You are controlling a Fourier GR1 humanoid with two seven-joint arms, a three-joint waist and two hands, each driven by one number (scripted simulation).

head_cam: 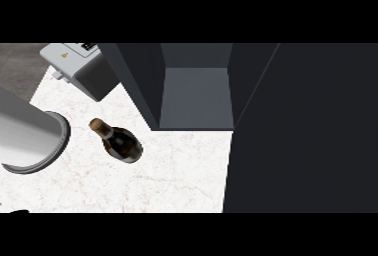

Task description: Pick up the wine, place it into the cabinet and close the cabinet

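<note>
The wine bottle (pixel 119 142) is dark with a gold-foiled neck. It stands on the white marble counter (pixel 177 175), left of centre, with its neck toward the upper left. Behind it and to the right, the dark cabinet (pixel 196 97) is open, and its grey inner shelf is bare. Its door (pixel 303 130) is swung out and fills the right side of the view. Of my left hand (pixel 18 211), only a black sliver shows at the lower left edge, far from the bottle. My right hand is out of view.
A large grey cylinder (pixel 29 135) with a wider rim stands at the left edge, close to the bottle. A grey boxy appliance (pixel 83 67) sits at the back left, beside the cabinet's side wall.
</note>
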